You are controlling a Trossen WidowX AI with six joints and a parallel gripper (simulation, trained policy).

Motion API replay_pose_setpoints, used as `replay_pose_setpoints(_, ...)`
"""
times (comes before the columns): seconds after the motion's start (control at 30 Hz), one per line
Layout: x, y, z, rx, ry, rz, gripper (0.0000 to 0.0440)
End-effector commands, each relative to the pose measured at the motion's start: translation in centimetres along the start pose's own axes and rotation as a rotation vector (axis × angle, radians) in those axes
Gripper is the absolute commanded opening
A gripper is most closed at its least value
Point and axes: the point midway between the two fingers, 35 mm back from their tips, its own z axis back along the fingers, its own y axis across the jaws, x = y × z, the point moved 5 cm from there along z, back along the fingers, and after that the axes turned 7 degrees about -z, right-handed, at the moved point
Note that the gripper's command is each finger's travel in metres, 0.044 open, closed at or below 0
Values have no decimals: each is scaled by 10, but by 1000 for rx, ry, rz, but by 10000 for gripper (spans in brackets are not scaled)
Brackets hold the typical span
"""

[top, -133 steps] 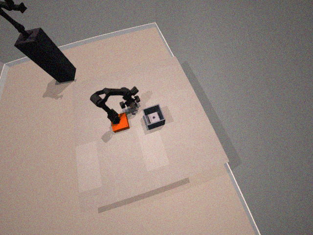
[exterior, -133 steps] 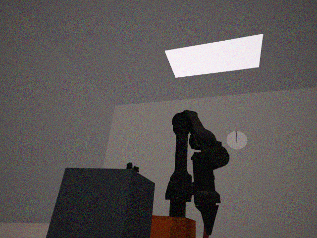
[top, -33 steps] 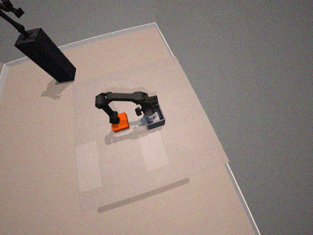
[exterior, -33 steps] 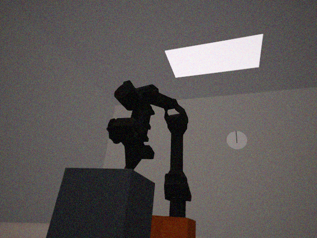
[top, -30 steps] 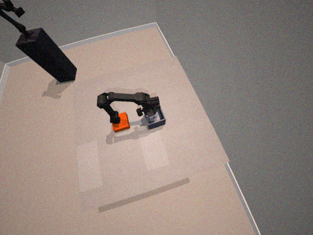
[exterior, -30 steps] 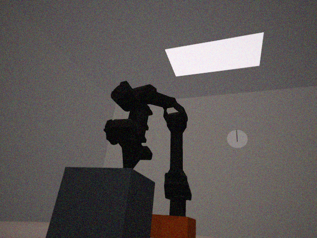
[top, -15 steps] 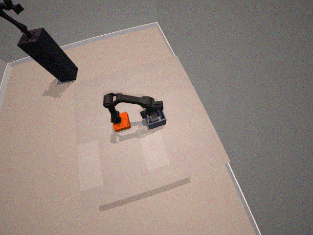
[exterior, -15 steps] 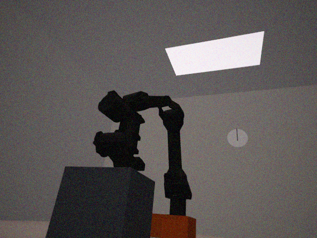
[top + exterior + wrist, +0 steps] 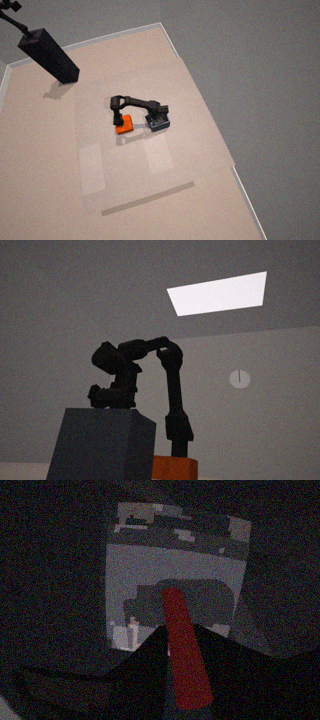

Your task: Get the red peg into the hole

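Note:
The red peg point(image 9: 187, 655) is held between the fingers of my gripper point(image 9: 177, 631), which is shut on it. In the wrist view the peg slants over the light grey plate point(image 9: 175, 562) at the bottom of the box, its far end over a dark shadow. The hole does not show, and whether the peg's tip is in it I cannot tell. The open dark grey box point(image 9: 160, 127) point(image 9: 98, 444) stands upright. My hand reaches down into it from above; the box wall hides the fingers and peg in the exterior view.
The arm rises from an orange block point(image 9: 127, 127) point(image 9: 175, 468) beside the box. The box's walls stand close around the hand. A tall black pedestal point(image 9: 49, 55) with another dark arm on top stands at the upper left of the top view.

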Motion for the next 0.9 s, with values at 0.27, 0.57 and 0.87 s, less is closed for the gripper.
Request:
replay_pose_setpoints(0.27,-8,-1,-3,-50,74,9,89)
replay_pose_setpoints(0.57,-19,-5,5,-81,146,-11,57)
replay_pose_setpoints(0.87,-29,-10,8,-106,192,-34,38)
